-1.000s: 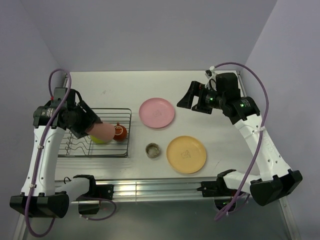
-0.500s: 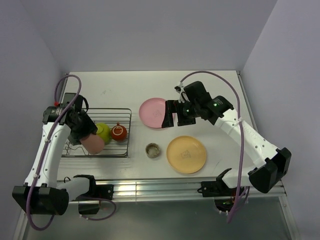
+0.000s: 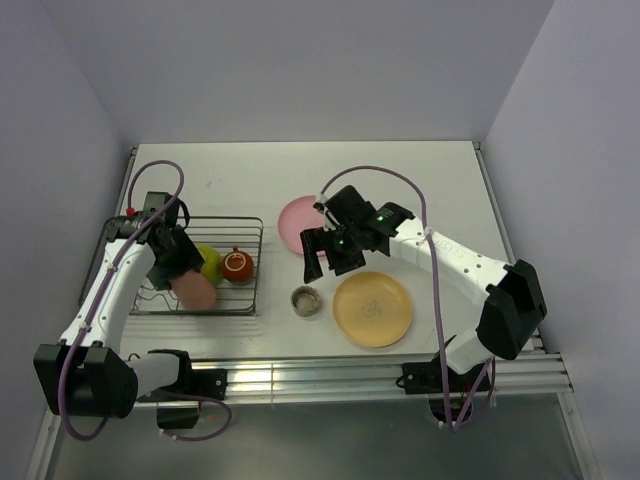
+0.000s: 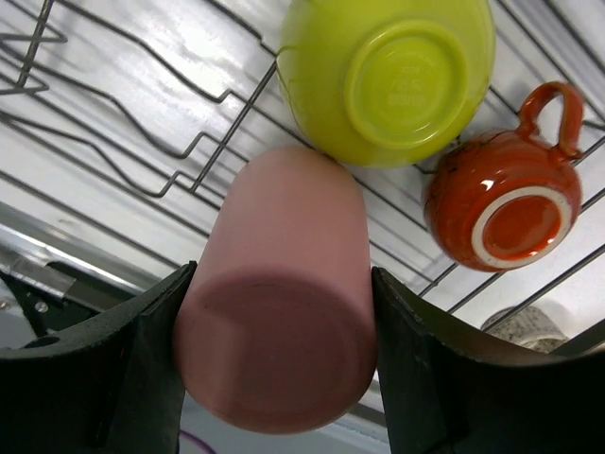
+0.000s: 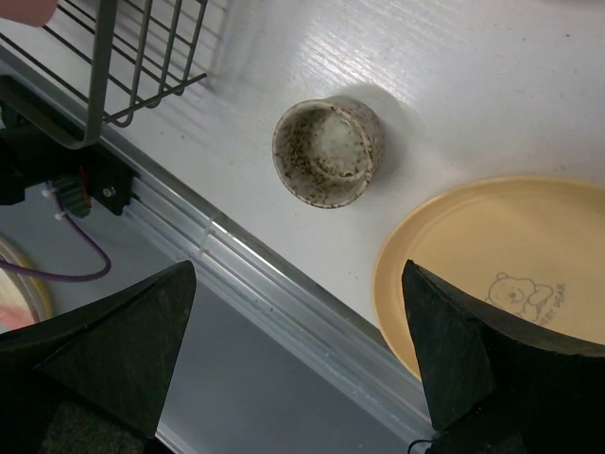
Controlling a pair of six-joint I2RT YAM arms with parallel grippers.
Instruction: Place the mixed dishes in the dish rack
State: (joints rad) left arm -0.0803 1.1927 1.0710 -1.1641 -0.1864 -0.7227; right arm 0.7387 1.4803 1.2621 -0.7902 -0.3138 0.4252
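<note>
My left gripper (image 3: 185, 278) is shut on the salmon-pink cup (image 3: 195, 291), held over the near part of the dark wire dish rack (image 3: 255, 290); the cup fills the lower middle of the left wrist view (image 4: 284, 284). The lime-green bowl (image 3: 209, 263) and the small red-orange mug (image 3: 238, 265) lie upside down in the rack, also in the left wrist view (image 4: 388, 76) (image 4: 501, 203). My right gripper (image 3: 325, 255) is open and empty, above and just behind the tiny beige-grey cup (image 3: 306, 300) (image 5: 328, 151). The yellow-orange plate (image 3: 372, 308) (image 5: 501, 274) lies right of that cup. The pink plate (image 3: 298, 215) is partly hidden by the right arm.
The rack's near corner (image 5: 104, 95) shows in the right wrist view. A metal rail (image 3: 300, 375) runs along the table's front edge. Purple-grey walls close in the back and both sides.
My right arm has swung left and toward the front, from over the pink plate to above the tiny cup. My left gripper has carried the salmon-pink cup slightly toward the rack's front.
</note>
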